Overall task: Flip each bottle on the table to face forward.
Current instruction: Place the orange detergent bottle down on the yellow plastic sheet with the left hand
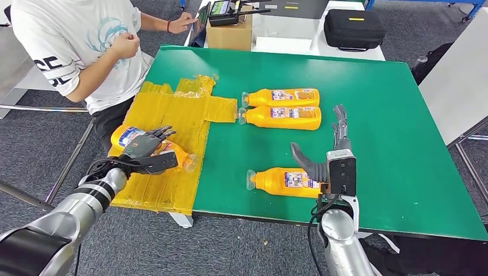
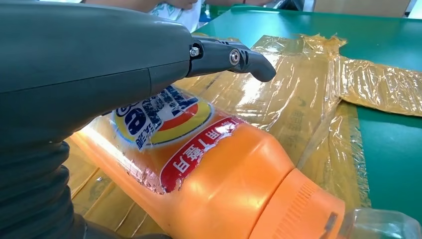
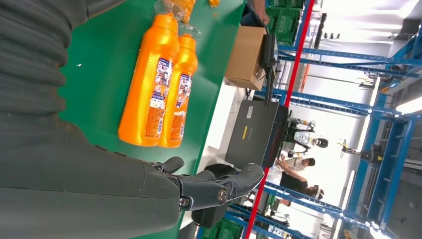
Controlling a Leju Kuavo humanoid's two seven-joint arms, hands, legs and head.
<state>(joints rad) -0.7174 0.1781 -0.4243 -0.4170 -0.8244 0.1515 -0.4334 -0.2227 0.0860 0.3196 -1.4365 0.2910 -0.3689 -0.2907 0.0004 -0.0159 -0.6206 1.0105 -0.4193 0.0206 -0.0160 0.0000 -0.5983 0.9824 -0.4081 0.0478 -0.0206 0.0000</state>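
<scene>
Left hand (image 1: 148, 148) is open over a glossy orange plastic bottle (image 1: 124, 136) lying on crinkled yellow film (image 1: 172, 118) at the table's left edge. Right hand (image 1: 334, 155) is held empty, fingers spread, beside a lying bottle (image 1: 282, 181). Two more bottles (image 1: 285, 108) lie paired on smooth green table (image 1: 397, 132).

1. We see a person in a white T-shirt (image 1: 80, 46) seated at the far left corner of the green surface (image 1: 397, 132).
2. Yellow taped sheeting (image 1: 172, 132) covers that surface's left end.
3. Beyond the far edge we note a cardboard box (image 1: 229, 34) with a dark device (image 1: 229, 11) on top.
4. A black case (image 1: 353, 29) lies to its right on a white surface (image 1: 288, 40).
</scene>
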